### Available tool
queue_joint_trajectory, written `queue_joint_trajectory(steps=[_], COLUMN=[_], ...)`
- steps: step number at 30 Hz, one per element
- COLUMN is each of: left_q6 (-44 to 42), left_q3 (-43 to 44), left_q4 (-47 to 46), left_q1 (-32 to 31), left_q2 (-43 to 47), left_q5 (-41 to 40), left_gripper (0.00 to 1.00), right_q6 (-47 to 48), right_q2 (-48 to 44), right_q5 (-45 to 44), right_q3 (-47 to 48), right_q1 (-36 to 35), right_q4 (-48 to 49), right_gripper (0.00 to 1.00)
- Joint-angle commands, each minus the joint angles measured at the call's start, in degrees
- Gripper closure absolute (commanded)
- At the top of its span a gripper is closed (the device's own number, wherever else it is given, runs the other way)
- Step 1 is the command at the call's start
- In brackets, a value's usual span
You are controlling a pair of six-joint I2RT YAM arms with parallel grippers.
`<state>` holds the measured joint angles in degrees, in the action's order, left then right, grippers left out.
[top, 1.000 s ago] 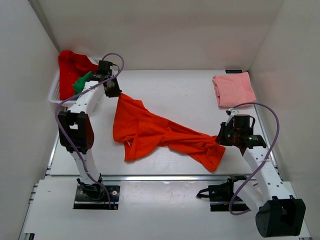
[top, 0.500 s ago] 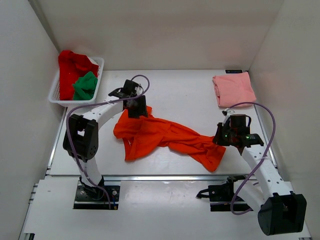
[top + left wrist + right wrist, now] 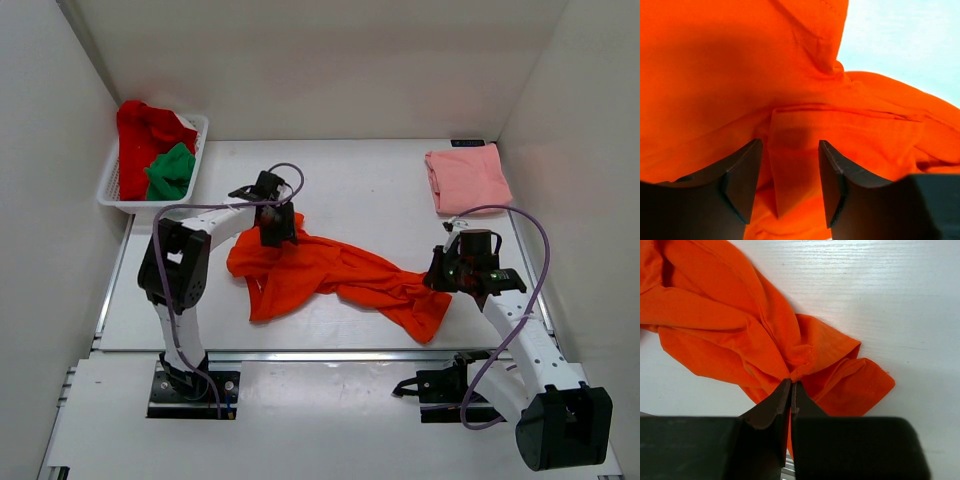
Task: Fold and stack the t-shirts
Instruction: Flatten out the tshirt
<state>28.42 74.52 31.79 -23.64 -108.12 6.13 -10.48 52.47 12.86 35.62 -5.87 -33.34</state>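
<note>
We see the orange shirt (image 3: 330, 272) crumpled across the middle of the bench (image 3: 370, 185), our left gripper (image 3: 790, 150) spread over its far-left folds and our right gripper (image 3: 791, 386) pinching its near-right edge (the pink shirt (image 3: 467, 178) lies folded far right; the red shirt (image 3: 140, 135) and green shirt (image 3: 172, 170) sit in the basket (image 3: 110, 195)).

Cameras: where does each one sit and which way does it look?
Top external: high behind the robot, looking down at the table; left arm and right arm show.
Left wrist: on the left arm, looking past the open left claw at the orange t-shirt.
Right wrist: on the right arm, looking past the shut right claw pinching that t-shirt.
Shared: all three see the orange t-shirt.
</note>
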Motion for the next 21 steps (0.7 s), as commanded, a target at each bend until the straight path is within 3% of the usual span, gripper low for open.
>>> queue_joint_trajectory(steps=[1, 3, 5, 6, 7, 11, 16, 21], left_q6=[0.8, 0.4, 0.1, 0.2, 0.7, 1.1, 0.5, 1.4], left_q3=[3.4, 5.0, 6.1, 6.2, 6.6, 10.6, 22.2, 26.8], left_q4=[0.9, 4.1, 4.8, 4.7, 4.7, 7.0, 14.0, 16.1], left_q1=[-1.1, -1.6, -1.5, -1.5, -1.3, -0.5, 2.7, 5.6], left_q2=[-2.4, -4.3, -4.8, -3.8, -3.1, 1.7, 8.1, 16.3], left_q5=[-0.9, -0.9, 1.2, 1.2, 1.2, 1.0, 0.2, 1.3], left_gripper=[0.37, 0.38, 0.63, 0.88, 1.0, 1.0, 1.0, 1.0], right_q6=[-0.6, -0.3, -0.2, -0.1, -0.2, -0.2, -1.2, -2.9], right_q2=[-0.4, -0.3, -0.3, -0.2, -0.2, -0.2, -2.0, -4.7], right_q5=[0.7, 0.7, 0.9, 0.9, 0.8, 0.0, -0.4, 1.6], right_q3=[-0.5, -0.7, -0.5, -0.2, -0.3, 2.0, 7.4, 13.8], right_q1=[0.2, 0.0, 0.1, 0.1, 0.2, 0.3, 1.3, 2.7], right_q4=[2.5, 2.2, 2.5, 2.8, 2.9, 3.2, 4.9, 7.0], right_gripper=[1.0, 1.0, 1.0, 1.0, 1.0, 1.0, 1.0, 1.0])
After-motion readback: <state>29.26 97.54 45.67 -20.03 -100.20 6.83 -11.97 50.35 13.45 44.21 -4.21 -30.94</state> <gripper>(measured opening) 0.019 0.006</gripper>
